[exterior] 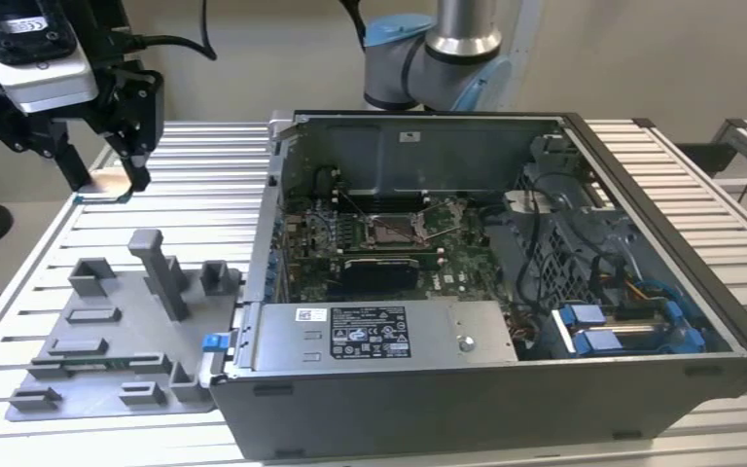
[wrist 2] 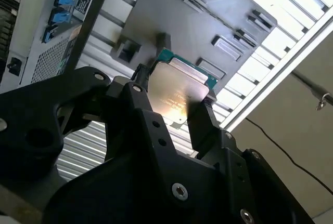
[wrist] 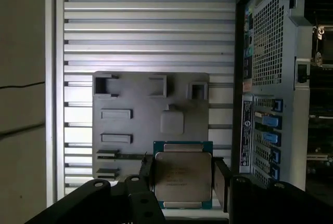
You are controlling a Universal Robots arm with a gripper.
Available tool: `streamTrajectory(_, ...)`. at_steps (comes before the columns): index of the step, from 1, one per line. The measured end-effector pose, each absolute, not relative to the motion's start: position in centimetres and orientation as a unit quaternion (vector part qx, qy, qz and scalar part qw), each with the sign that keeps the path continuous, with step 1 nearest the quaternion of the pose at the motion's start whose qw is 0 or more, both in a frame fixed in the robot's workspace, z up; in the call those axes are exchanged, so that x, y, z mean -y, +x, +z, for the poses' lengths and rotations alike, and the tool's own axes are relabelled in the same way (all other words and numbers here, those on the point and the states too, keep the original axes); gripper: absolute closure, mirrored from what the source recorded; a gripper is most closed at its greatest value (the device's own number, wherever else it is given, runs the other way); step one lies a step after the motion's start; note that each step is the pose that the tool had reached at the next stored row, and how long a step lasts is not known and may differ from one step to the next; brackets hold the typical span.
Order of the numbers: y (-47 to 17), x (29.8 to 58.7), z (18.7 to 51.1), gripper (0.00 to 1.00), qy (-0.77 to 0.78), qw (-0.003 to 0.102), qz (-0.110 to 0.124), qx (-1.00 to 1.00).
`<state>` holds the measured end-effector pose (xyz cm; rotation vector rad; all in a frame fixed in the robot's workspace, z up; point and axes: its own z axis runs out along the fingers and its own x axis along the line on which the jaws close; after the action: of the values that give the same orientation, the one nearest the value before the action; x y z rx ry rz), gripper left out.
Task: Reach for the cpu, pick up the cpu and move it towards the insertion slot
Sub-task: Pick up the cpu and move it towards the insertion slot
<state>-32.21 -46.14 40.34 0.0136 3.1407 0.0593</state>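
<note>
The cpu, a flat square chip with a pale metal top and a green edge, sits clamped between my black fingers in both wrist views. My gripper is shut on it and hangs high over the table at the exterior view's far left, above and behind the grey fixture plate. The insertion slot, a square metal-framed socket with a dark centre, lies in the green motherboard inside the open computer case, well off to the exterior view's right of the gripper.
The computer case fills the middle and right of the slatted metal table, its near wall rising above the board. Grey fixture blocks stand on the plate, and a thin green memory stick lies in one of them.
</note>
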Motion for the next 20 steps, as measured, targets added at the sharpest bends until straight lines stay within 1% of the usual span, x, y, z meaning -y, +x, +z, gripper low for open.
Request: streamTrajectory(20,-29.5,46.1,40.3,1.0,0.004,0.0,0.019,-1.0)
